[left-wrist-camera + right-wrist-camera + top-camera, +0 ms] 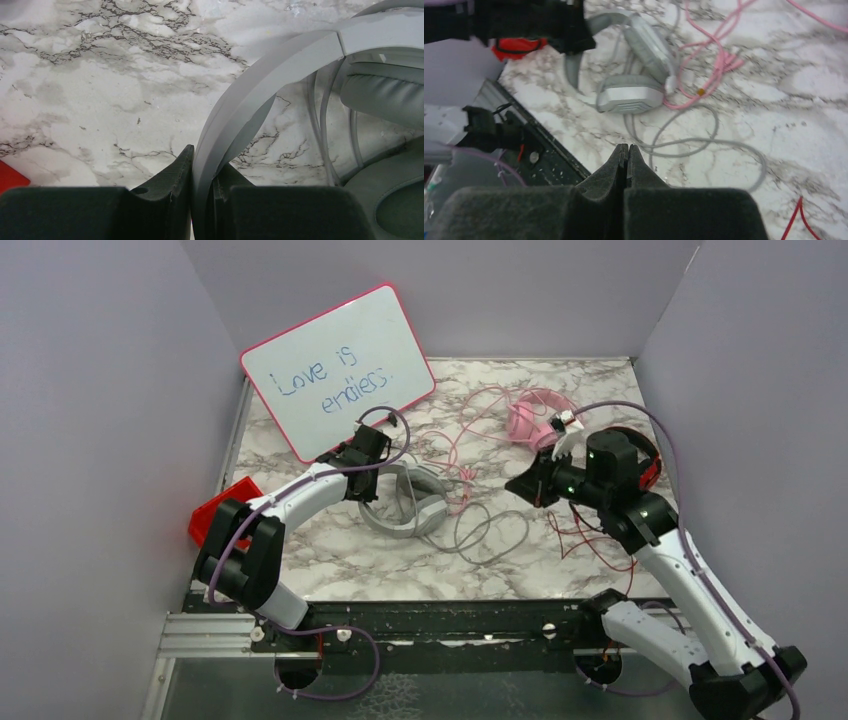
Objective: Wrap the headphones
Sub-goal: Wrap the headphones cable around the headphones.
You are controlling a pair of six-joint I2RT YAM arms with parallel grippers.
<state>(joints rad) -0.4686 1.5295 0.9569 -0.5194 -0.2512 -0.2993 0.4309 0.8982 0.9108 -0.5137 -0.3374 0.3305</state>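
Note:
The grey/white headphones point(410, 502) lie mid-table, their grey cable point(485, 532) looped to the right. My left gripper point(372, 483) is shut on their headband point(260, 85), which runs between the jaws in the left wrist view. The pink headphones point(528, 418) lie at the back with their pink cable point(470, 440) strewn toward the grey pair. The red-and-black headphones point(645, 465) are mostly hidden behind my right arm; their red cable point(590, 535) trails forward. My right gripper point(520, 487) is shut and empty, held above the table right of the grey pair point(634, 75).
A pink-framed whiteboard point(338, 368) leans at the back left. A red object point(215, 512) sits at the left table edge. The black rail point(430, 625) runs along the near edge. Grey walls close in left, back and right.

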